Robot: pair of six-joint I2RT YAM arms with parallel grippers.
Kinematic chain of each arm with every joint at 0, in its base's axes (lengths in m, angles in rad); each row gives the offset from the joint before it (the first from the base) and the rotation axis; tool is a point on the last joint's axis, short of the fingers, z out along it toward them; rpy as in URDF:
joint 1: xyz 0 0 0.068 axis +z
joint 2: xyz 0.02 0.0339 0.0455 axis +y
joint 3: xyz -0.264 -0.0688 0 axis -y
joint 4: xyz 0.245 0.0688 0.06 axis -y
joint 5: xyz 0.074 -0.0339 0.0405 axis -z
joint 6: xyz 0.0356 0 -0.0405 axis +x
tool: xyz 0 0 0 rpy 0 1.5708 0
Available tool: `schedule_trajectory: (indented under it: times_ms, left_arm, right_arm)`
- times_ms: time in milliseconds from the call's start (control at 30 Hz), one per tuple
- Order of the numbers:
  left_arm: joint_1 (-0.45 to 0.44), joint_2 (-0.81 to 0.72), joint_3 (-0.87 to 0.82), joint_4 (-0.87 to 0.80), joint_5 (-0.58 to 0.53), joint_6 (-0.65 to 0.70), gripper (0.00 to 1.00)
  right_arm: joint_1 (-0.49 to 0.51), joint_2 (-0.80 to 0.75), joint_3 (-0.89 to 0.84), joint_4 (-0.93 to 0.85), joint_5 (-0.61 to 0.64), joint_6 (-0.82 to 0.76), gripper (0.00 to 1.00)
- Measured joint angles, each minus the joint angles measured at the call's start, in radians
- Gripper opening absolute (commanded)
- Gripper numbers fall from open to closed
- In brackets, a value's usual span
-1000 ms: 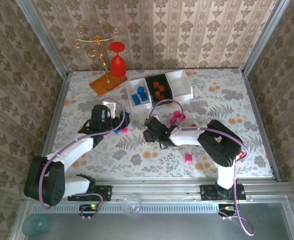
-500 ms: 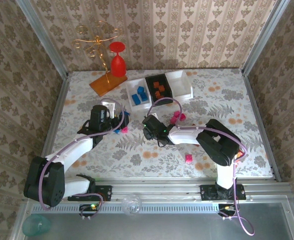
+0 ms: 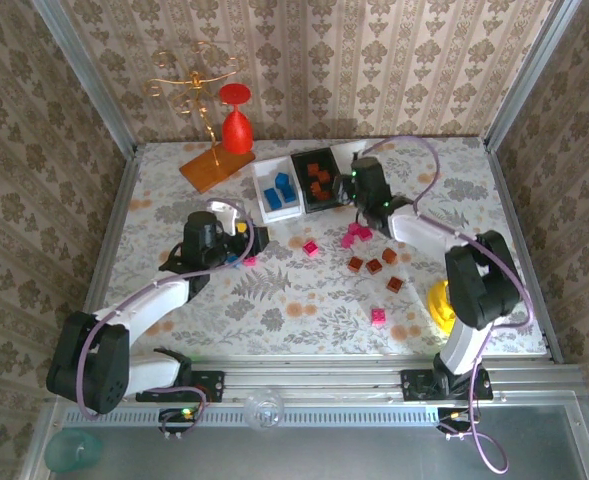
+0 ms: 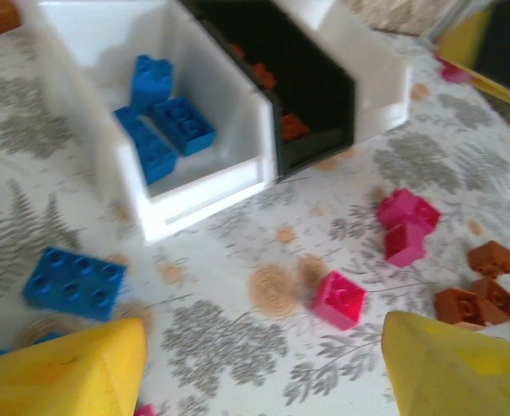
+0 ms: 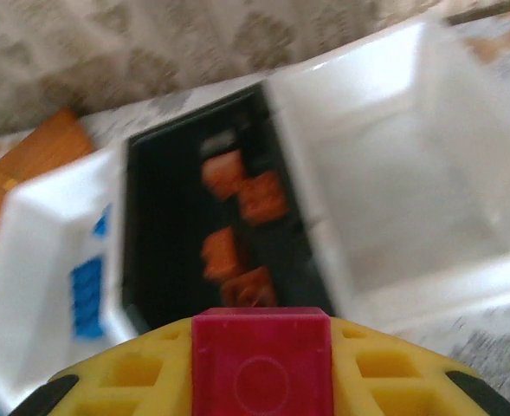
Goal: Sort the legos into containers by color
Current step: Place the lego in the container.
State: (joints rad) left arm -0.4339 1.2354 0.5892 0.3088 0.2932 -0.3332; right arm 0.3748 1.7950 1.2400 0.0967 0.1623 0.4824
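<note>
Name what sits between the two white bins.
The black bin, holding orange-brown bricks, stands between the white bins; the right wrist view shows it.

Smooth plastic is seen in the black bin (image 4: 317, 87) and the white bins (image 4: 194, 186) flanking it. Glossy plastic is shown by the bricks (image 4: 73, 282) near it; a matt floral covering (image 3: 274, 310) is spread beneath.

Left white bin (image 4: 203, 186): blue legos (image 4: 164, 121). Black bin (image 4: 324, 104): orange-brown legos (image 5: 237, 195). Loose in front: pink bricks (image 4: 339, 299), brown bricks (image 4: 475, 299), blue brick (image 4: 73, 282). One magenta brick (image 5: 261, 360) gripped.
</note>
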Motion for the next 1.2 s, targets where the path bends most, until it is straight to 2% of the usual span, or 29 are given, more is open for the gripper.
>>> schedule_trajectory:
  times_ms: [200, 300, 467, 600, 800, 1000, 1200]
  left_arm:
    - [-0.097, 0.042, 0.026, 0.061, 0.002, 0.000, 0.77]
    - [-0.126, 0.090, 0.085, 0.058, -0.005, -0.002, 0.78]
    - [-0.148, 0.164, 0.204, 0.047, -0.015, -0.004, 0.79]
    - [-0.149, 0.208, 0.270, 0.025, -0.022, -0.003, 0.84]
    - [-0.140, 0.219, 0.282, 0.012, -0.034, -0.003, 0.88]
    - [-0.047, 0.187, 0.220, -0.009, 0.035, -0.015, 0.88]
    - [-0.030, 0.121, 0.103, -0.060, 0.105, -0.013, 0.88]
  right_arm:
    - [-0.120, 0.255, 0.254, -0.018, -0.038, 0.039, 0.31]
    - [-0.150, 0.377, 0.389, -0.060, -0.061, 0.053, 0.36]
    - [-0.172, 0.508, 0.580, -0.155, -0.115, 0.071, 0.51]
    - [-0.174, 0.501, 0.592, -0.177, -0.154, 0.071, 0.64]
    - [-0.174, 0.315, 0.340, -0.123, -0.250, 0.067, 0.72]
    - [-0.138, 0.005, 0.024, -0.142, -0.271, 0.017, 0.78]
    - [0.034, -0.244, -0.190, -0.317, -0.169, -0.077, 0.82]
